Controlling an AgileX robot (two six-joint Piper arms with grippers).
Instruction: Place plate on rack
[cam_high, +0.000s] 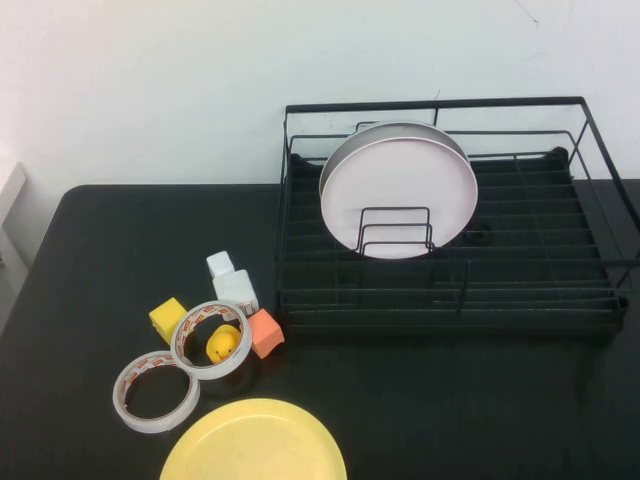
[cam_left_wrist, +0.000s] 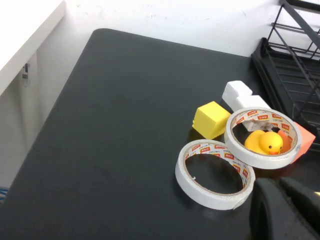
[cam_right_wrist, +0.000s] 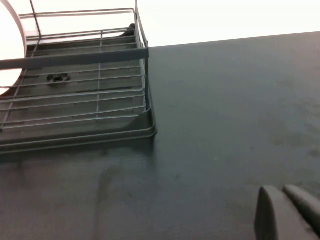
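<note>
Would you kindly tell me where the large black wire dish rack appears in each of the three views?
High view: large black wire dish rack, upper right, holding a pale pink plate.
Left wrist view: a corner at the right edge.
Right wrist view: its end, upper left.
Shared landmark: black table.

I'm looking down on a matte black bench (cam_high: 110, 260) with rounded far corners, and it's picking up soft, even light with faint smudges on its surface. Behind it runs a plain white wall (cam_high: 150, 80), scuffed here and there. Off to my left, a white ledge (cam_left_wrist: 25, 35) sits beside the bench.
</note>
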